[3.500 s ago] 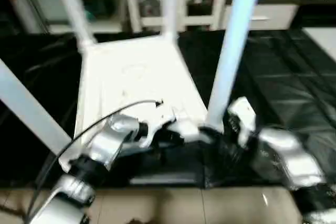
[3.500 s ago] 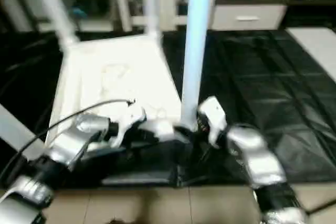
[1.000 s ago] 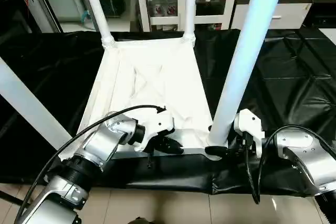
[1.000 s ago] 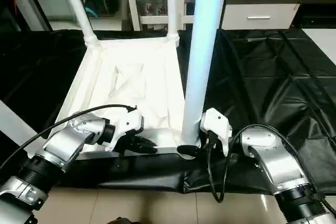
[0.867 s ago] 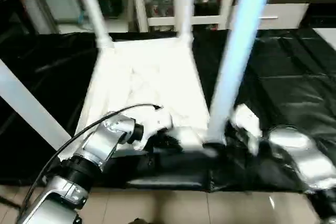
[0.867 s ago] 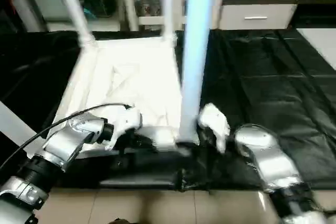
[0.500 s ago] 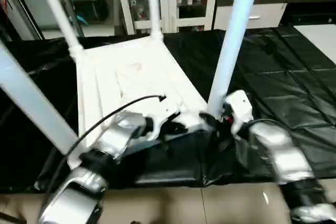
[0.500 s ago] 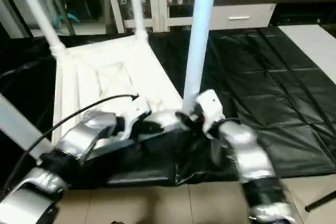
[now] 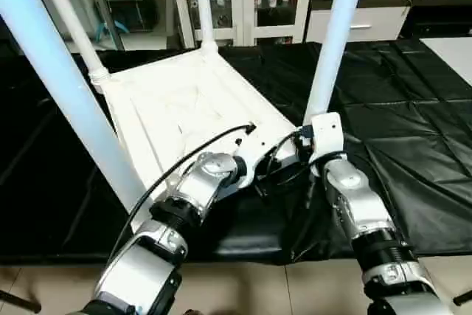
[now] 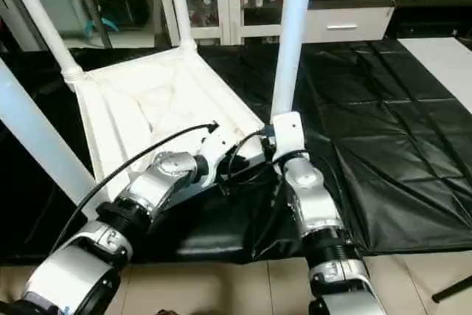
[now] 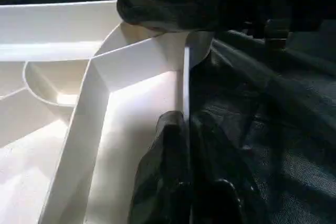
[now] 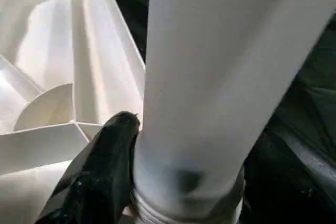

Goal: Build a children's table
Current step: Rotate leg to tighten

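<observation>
Both grippers at the upturned top's near-right corner.
Left gripper point(image 11: 184, 177) jaws clench the top point(image 9: 184, 101) rim; right gripper point(image 12: 184, 182) jaws grasp the leg point(image 9: 328, 57) base.

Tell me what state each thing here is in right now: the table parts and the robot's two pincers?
Table top: upside down on the black sheet, ribs facing up.
Four legs: all standing upright in the corner sockets.
Left pincer: shut on the table top's near rim.
Right pincer: closed around the base of the near right leg.
Black sheet: spread out, creased.
</observation>
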{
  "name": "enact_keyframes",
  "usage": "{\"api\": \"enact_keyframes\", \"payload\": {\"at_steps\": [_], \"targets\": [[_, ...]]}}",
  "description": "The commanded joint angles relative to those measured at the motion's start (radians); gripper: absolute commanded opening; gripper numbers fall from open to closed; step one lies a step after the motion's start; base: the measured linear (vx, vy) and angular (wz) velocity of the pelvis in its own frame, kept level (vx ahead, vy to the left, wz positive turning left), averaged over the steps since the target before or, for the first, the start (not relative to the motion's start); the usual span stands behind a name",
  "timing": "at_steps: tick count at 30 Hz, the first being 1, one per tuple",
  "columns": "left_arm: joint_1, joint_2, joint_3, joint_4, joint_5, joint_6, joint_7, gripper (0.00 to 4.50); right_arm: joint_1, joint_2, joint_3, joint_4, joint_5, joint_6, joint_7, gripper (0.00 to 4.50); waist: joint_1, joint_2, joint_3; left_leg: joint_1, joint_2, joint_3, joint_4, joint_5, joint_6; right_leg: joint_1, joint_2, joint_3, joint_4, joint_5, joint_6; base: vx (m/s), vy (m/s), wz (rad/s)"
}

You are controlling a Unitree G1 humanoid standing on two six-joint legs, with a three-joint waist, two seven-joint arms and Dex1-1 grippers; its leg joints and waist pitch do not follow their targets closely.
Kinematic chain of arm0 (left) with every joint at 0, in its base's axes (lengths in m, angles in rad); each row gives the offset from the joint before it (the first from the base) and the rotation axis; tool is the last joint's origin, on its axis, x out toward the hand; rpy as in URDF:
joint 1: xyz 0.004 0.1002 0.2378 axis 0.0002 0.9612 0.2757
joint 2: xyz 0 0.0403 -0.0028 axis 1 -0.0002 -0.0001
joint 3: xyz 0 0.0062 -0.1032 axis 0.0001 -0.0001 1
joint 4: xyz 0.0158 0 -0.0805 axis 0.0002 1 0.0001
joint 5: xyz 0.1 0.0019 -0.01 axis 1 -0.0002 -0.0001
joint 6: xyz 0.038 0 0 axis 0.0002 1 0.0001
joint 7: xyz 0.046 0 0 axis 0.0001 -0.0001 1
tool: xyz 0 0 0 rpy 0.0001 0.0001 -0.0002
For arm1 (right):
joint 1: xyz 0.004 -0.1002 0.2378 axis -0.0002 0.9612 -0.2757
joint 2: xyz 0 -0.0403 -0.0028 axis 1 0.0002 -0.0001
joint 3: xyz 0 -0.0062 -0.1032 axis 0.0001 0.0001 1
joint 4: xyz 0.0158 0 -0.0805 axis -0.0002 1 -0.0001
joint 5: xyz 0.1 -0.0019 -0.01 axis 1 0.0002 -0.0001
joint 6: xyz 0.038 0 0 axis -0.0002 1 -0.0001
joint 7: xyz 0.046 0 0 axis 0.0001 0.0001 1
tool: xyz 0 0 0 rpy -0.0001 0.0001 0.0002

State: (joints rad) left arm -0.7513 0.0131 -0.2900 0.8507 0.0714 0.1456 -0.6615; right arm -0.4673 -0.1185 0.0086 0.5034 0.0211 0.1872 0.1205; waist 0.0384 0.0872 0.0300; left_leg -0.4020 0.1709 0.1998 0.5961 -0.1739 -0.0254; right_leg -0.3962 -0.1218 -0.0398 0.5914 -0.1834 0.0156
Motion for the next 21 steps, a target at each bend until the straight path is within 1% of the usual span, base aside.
{"api": "enact_keyframes", "payload": {"at_steps": [1,2,3,4,5,6,7,8,9,10,11,12,14,15,16,17,18,19,20,21], "targets": [[0.005,0.024,0.0,-0.019,0.005,-0.013,-0.019,0.0,0.039,0.011,0.055,-0.077,0.056,0.027,0.135,3.3,0.001,-0.017,-0.056,0.029,0.042,-0.028,-0.092,-0.358,0.013,0.026,-0.023,0.015,-0.082,-0.215,-0.164,0.0,0.0,0.0],[0.014,0.036,-0.006,-0.035,0.002,-0.01,-0.05,0.0,0.047,-0.006,0.057,-0.104,0.062,0.038,0.16,3.32,0.002,-0.017,-0.059,0.024,0.043,-0.029,-0.09,-0.333,0.027,0.031,-0.023,0.014,-0.075,-0.184,-0.17,0.0,0.0,0.0],[0.028,0.053,-0.018,-0.058,0.0,-0.012,-0.093,0.0,0.056,-0.026,0.056,-0.134,0.07,0.05,0.184,3.39,0.003,-0.018,-0.059,0.02,0.044,-0.029,-0.09,-0.307,0.04,0.035,-0.024,0.013,-0.073,-0.154,-0.179,0.0,0.0,0.0],[0.038,0.064,-0.026,-0.072,-0.001,-0.013,-0.121,0.0,0.061,-0.04,0.054,-0.152,0.075,0.058,0.199,3.52,0.004,-0.018,-0.062,0.02,0.045,-0.028,-0.085,-0.277,0.055,0.035,-0.025,0.013,-0.067,-0.113,-0.193,0.0,0.0,0.0],[0.055,0.087,-0.038,-0.1,-0.005,-0.008,-0.168,0.0,0.071,-0.07,0.054,-0.186,0.097,0.077,0.257,3.64,0.004,-0.019,-0.062,0.02,0.045,-0.027,-0.084,-0.26,0.062,0.039,-0.025,0.012,-0.066,-0.093,-0.199,0.0,0.0,0.0],[0.071,0.108,-0.05,-0.127,-0.01,-0.011,-0.213,0.0,0.078,-0.1,0.051,-0.214,0.12,0.09,0.313,3.73,0.005,-0.014,-0.063,0.02,0.044,-0.025,-0.08,-0.241,0.077,0.039,-0.024,0.011,-0.064,-0.06,-0.211,0.0,0.0,0.0],[0.1,0.145,-0.064,-0.179,-0.026,0.005,-0.294,0.0,0.094,-0.167,0.054,-0.266,0.158,0.114,0.431,3.76,0.006,-0.014,-0.064,0.02,0.045,-0.025,-0.078,-0.226,0.09,0.043,-0.025,0.011,-0.06,-0.035,-0.225,0.0,0.0,0.0],[0.104,0.151,-0.066,-0.188,-0.03,0.01,-0.306,0.0,0.096,-0.18,0.057,-0.275,0.162,0.118,0.451,3.84,0.007,-0.015,-0.065,0.019,0.046,-0.024,-0.075,-0.215,0.098,0.043,-0.025,0.01,-0.057,-0.021,-0.231,0.0,0.0,0.0],[0.121,0.174,-0.073,-0.219,-0.044,0.009,-0.36,0.0,0.115,-0.234,0.076,-0.308,0.174,0.113,0.532,3.84,0.009,-0.011,-0.063,0.022,0.048,-0.021,-0.074,-0.206,0.11,0.038,-0.025,0.012,-0.057,-0.015,-0.242,0.0,0.0,0.0],[0.128,0.184,-0.076,-0.232,-0.05,0.006,-0.385,0.0,0.125,-0.258,0.085,-0.323,0.178,0.109,0.568,3.84,0.014,-0.01,-0.062,0.023,0.05,-0.021,-0.075,-0.218,0.107,0.04,-0.024,0.01,-0.058,-0.035,-0.247,0.0,0.0,0.0],[0.135,0.195,-0.079,-0.245,-0.056,0.006,-0.407,0.0,0.135,-0.281,0.093,-0.338,0.182,0.102,0.604,3.84,0.016,-0.01,-0.061,0.024,0.05,-0.02,-0.075,-0.222,0.105,0.039,-0.024,0.011,-0.058,-0.044,-0.249,0.0,0.0,0.0],[0.15,0.221,-0.084,-0.277,-0.068,0.017,-0.457,0.0,0.163,-0.336,0.107,-0.373,0.189,0.081,0.693,3.84,0.022,-0.005,-0.059,0.027,0.053,-0.02,-0.077,-0.237,0.098,0.037,-0.023,0.012,-0.061,-0.07,-0.246,0.0,0.0,0.0],[0.168,0.25,-0.093,-0.323,-0.092,0.048,-0.521,0.0,0.179,-0.376,0.106,-0.385,0.19,0.068,0.742,3.84,0.03,-0.005,-0.058,0.03,0.056,-0.02,-0.081,-0.255,0.082,0.034,-0.023,0.014,-0.058,-0.086,-0.247,0.0,0.0,0.0],[0.178,0.27,-0.097,-0.344,-0.104,0.055,-0.557,0.0,0.187,-0.403,0.102,-0.393,0.208,0.08,0.788,3.84,0.032,-0.006,-0.058,0.031,0.056,-0.019,-0.083,-0.265,0.073,0.034,-0.021,0.014,-0.059,-0.097,-0.248,0.0,0.0,0.0],[0.18,0.273,-0.098,-0.348,-0.106,0.055,-0.563,0.0,0.188,-0.408,0.102,-0.396,0.212,0.084,0.796,3.84,0.033,-0.005,-0.055,0.031,0.057,-0.019,-0.086,-0.288,0.067,0.033,-0.021,0.015,-0.061,-0.116,-0.249,0.0,0.0,0.0],[0.181,0.278,-0.096,-0.35,-0.107,0.054,-0.566,0.0,0.192,-0.421,0.103,-0.406,0.232,0.101,0.832,3.84,0.033,-0.004,-0.055,0.03,0.056,-0.02,-0.086,-0.294,0.061,0.031,-0.021,0.015,-0.06,-0.123,-0.248,0.0,0.0,0.0],[0.182,0.284,-0.094,-0.35,-0.108,0.054,-0.572,0.0,0.197,-0.437,0.109,-0.415,0.249,0.112,0.87,3.84,0.033,-0.006,-0.055,0.033,0.056,-0.02,-0.087,-0.314,0.052,0.032,-0.021,0.015,-0.063,-0.14,-0.247,0.0,0.0,0.0],[0.183,0.289,-0.093,-0.356,-0.11,0.058,-0.579,0.0,0.2,-0.449,0.116,-0.422,0.259,0.12,0.899,3.84,0.036,-0.007,-0.053,0.033,0.055,-0.019,-0.087,-0.325,0.044,0.031,-0.022,0.017,-0.064,-0.153,-0.244,0.0,0.0,0.0],[0.184,0.293,-0.092,-0.36,-0.111,0.062,-0.584,0.0,0.202,-0.461,0.126,-0.424,0.262,0.125,0.924,3.84,0.037,-0.01,-0.054,0.033,0.055,-0.019,-0.087,-0.322,0.043,0.033,-0.024,0.017,-0.064,-0.155,-0.242,0.0,0.0,0.0],[0.184,0.296,-0.091,-0.364,-0.111,0.065,-0.586,0.0,0.202,-0.471,0.138,-0.423,0.262,0.128,0.942,3.84,0.039,-0.011,-0.054,0.03,0.055,-0.02,-0.087,-0.315,0.043,0.033,-0.025,0.018,-0.063,-0.156,-0.239,0.0,0.0,0.0]]}}
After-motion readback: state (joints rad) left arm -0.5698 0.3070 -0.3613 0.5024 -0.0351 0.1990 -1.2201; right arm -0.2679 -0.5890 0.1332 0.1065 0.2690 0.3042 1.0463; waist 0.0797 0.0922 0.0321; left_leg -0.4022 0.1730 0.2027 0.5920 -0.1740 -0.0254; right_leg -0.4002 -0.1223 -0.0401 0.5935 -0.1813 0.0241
